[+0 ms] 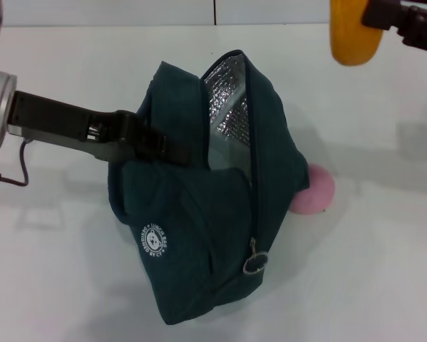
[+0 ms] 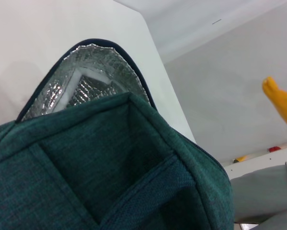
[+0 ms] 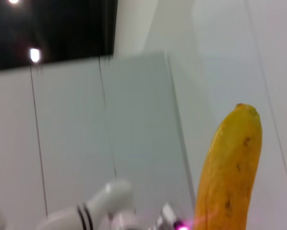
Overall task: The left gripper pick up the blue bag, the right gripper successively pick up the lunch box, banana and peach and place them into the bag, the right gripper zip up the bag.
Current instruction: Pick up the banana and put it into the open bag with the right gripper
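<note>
The blue bag is dark teal and stands lifted on the white table, its zip open and the silver foil lining showing. My left gripper comes in from the left and is shut on the bag's strap. In the left wrist view the bag fills the lower left of the picture, and a white edge shows inside the lining; I cannot tell whether it is the lunch box. My right gripper hangs high at the far right, shut on the yellow banana. The pink peach lies on the table behind the bag's right side.
The metal zip pull hangs at the lower front end of the zip. The white table spreads around the bag. A grey wall stands behind its far edge.
</note>
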